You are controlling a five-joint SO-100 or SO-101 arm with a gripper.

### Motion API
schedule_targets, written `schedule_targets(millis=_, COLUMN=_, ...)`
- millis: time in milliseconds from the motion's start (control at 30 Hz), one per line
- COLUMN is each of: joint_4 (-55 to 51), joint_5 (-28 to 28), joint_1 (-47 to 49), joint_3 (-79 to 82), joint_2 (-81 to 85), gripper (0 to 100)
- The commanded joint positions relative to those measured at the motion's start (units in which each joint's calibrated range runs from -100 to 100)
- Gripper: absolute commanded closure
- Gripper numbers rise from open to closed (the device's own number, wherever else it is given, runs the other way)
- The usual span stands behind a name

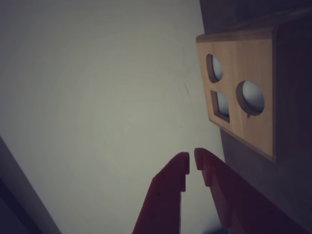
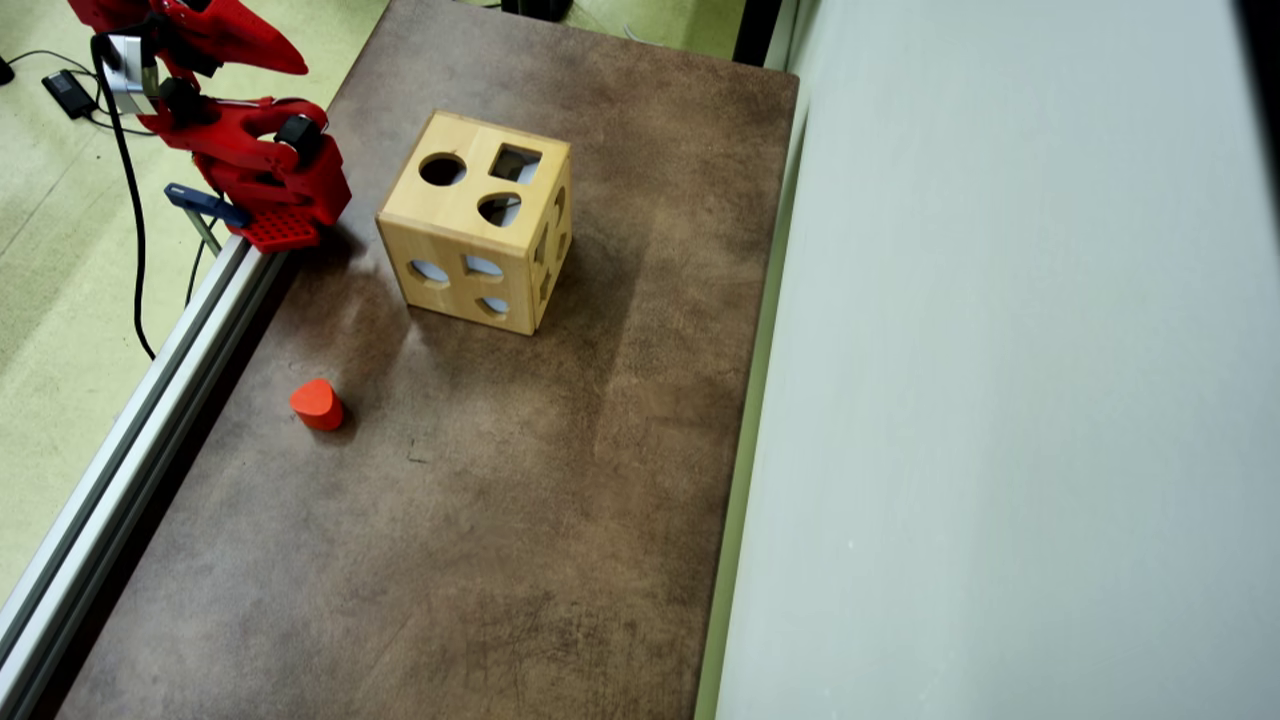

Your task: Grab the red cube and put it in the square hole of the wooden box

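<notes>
A small red block (image 2: 317, 404) stands on the brown table near its left edge in the overhead view; its top looks rounded with one corner. It is out of the wrist view. The wooden box (image 2: 470, 235) stands further back, with a square hole (image 2: 515, 163) in its top face beside a round and a drop-shaped hole. The box (image 1: 253, 126) and its square hole (image 1: 221, 104) also show at the right of the wrist view. My red gripper (image 1: 192, 161) is empty with its jaws almost touching. In the overhead view the arm is folded at the top left, gripper (image 2: 295, 66) raised, far from the block.
An aluminium rail (image 2: 150, 400) runs along the table's left edge, with cables on the floor beyond. A pale wall (image 2: 1000, 400) borders the table on the right. The arm's base (image 2: 280, 215) sits at the rail, left of the box.
</notes>
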State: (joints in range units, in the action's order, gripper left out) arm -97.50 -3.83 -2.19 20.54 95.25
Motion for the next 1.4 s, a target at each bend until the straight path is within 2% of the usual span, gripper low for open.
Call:
schedule_targets(millis=0, joint_4=-0.2, joint_5=3.7, joint_1=-0.3, joint_3=-0.1, joint_2=-0.2, gripper=97)
schedule_targets(millis=200, joint_4=-0.1, joint_5=6.1, joint_1=-0.3, joint_3=0.4, joint_2=-0.2, gripper=97)
schedule_targets(millis=1367, joint_4=-0.2, joint_5=6.1, joint_1=-0.3, joint_3=0.2, joint_2=0.0, gripper=97)
